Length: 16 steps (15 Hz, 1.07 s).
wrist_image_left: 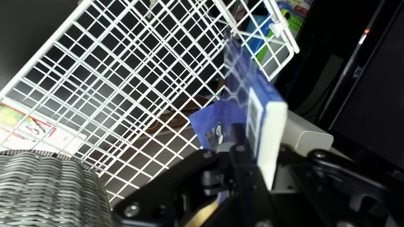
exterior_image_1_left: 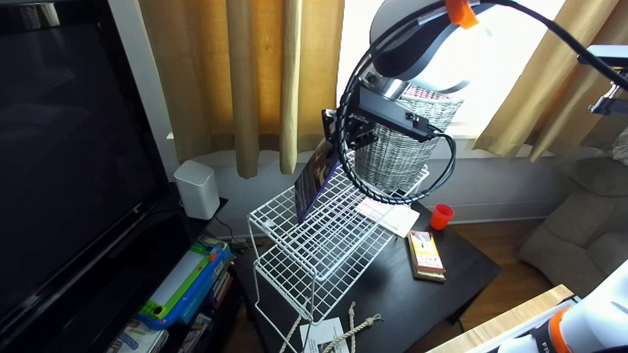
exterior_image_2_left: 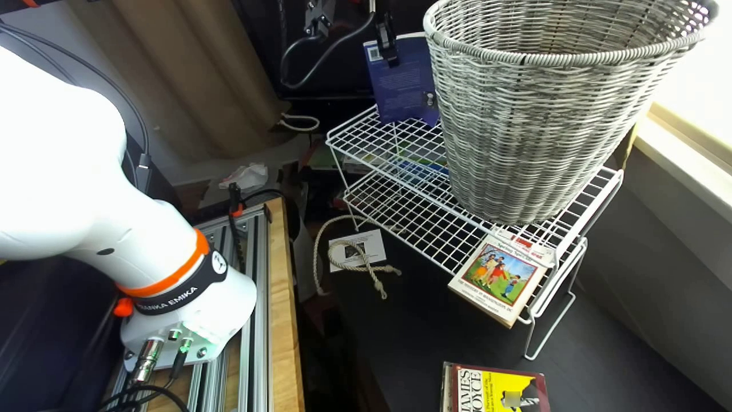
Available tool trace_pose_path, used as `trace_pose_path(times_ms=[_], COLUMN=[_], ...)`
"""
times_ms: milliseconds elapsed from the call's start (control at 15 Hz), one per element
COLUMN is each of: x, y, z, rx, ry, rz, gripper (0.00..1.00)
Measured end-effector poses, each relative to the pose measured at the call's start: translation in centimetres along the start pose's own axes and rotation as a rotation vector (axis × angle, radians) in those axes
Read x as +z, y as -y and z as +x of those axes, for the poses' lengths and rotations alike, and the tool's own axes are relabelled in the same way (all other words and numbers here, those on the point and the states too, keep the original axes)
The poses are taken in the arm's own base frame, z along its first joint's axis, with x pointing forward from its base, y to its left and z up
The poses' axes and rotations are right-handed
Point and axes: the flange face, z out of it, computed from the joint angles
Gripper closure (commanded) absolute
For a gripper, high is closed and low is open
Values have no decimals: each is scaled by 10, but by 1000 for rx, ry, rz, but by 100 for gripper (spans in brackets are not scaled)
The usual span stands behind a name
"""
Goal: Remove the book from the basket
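The book has a dark blue cover with lighter picture patches. It is outside the basket, upright and tilted, over the white wire rack. My gripper is shut on its upper edge; one finger lies against the back cover in an exterior view. In the wrist view the book stands between my gripper's fingers, its white page edge toward the camera. I cannot tell whether its lower edge touches the rack. The basket, tall, round and woven grey, stands on the rack beside the book; it also shows in the wrist view.
The white two-level wire rack stands on a dark table. Paperbacks, a red cup and rope lie around it. A white box-shaped device and a television stand near the rack. A window and curtains are behind.
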Motion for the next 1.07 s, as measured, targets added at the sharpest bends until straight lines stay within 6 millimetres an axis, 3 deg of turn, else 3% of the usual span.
trace_pose_path(times_ms=[600, 1067], x=[-24, -9], y=[0, -37], z=[-27, -20], rx=[-123, -206], ry=[-35, 23], rz=[20, 91], gripper=[97, 97])
